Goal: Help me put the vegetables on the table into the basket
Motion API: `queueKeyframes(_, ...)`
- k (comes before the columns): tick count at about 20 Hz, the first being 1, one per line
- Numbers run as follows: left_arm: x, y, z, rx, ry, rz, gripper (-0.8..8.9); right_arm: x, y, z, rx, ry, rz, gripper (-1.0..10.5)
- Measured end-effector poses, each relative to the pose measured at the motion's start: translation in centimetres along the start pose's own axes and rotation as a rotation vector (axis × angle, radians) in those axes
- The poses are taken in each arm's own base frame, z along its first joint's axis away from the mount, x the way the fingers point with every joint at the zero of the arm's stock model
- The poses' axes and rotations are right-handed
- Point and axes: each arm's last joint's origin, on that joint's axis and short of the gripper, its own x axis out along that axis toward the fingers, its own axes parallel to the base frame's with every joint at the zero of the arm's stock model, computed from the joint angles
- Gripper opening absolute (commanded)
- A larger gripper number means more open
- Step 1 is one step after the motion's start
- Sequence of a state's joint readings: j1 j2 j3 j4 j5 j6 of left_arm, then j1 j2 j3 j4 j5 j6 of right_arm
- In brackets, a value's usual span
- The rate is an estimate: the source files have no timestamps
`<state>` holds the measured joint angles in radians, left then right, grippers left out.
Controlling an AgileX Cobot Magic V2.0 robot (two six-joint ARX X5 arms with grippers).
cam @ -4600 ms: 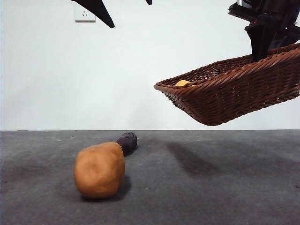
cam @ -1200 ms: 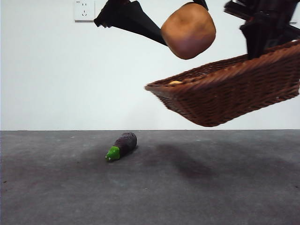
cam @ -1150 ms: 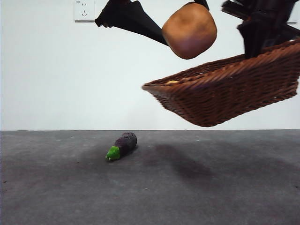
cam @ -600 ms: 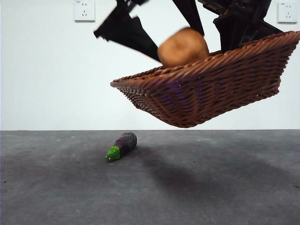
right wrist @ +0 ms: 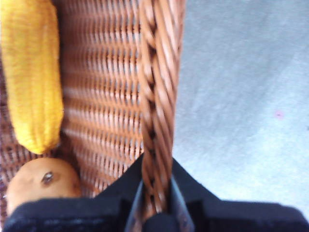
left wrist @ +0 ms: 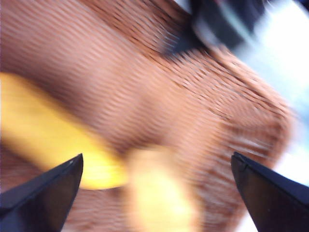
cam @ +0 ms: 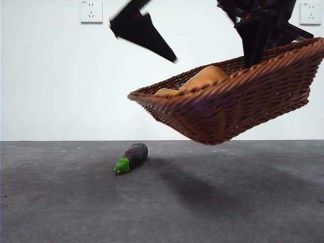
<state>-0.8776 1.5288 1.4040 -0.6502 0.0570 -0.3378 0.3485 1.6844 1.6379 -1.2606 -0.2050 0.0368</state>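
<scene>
My right gripper (cam: 254, 43) (right wrist: 157, 200) is shut on the braided rim of the brown wicker basket (cam: 238, 104) (right wrist: 157, 96) and holds it tilted in the air, above the table (cam: 228, 202). The tan potato (cam: 205, 77) (right wrist: 42, 182) lies inside the basket, next to the yellow corn chunk (right wrist: 30, 72) (left wrist: 43, 140). My left gripper (cam: 144, 30) (left wrist: 157, 155) is open and empty just above the basket's low side. The dark purple vegetable with a green tip (cam: 132, 156) lies on the table, below and left of the basket.
A white wall with two sockets (cam: 91, 11) stands behind the table. The left wrist view is blurred by motion. The basket's shadow (cam: 197, 190) falls on the table under it.
The potato has left my left gripper and now lies in the basket. The left jaws have opened again. The basket swung left under the potato.
</scene>
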Motion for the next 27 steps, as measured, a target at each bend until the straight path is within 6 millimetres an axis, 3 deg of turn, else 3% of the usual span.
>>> queueKeyframes(3,-1.4,1.9,1.3,0.021,-0.046,0.175,5.43,-0.7,-3.1,0.0,0.09,-0.02,-0.024,-0.2)
queueKeyframes(6,-1.3,6.2,2.2,-0.064,-0.034,0.223,5.43,-1.4,-6.2,-0.3,0.181,-0.041,-0.043,-0.2)
queueKeyframes(10,2.6,12.3,2.7,-0.197,0.046,0.184,5.43,-1.9,-7.9,-0.5,0.23,-0.056,-0.053,-0.2)
queueKeyframes(14,6.9,16.3,4.1,-0.241,0.134,0.219,5.43,-2.0,-8.3,-0.5,0.237,-0.071,-0.057,-0.2)
queueKeyframes(18,10.9,18.7,4.9,-0.254,0.213,0.238,5.34,-2.0,-8.3,-0.4,0.235,-0.075,-0.054,-0.2)
queueKeyframes(24,14.9,20.5,3.4,-0.269,0.308,0.288,5.21,-2.0,-8.3,-0.4,0.222,-0.075,-0.055,-0.2)
queueKeyframes(27,15.1,20.7,3.2,-0.267,0.312,0.314,3.44,-2.0,-8.3,-0.4,0.216,-0.075,-0.055,-0.2)
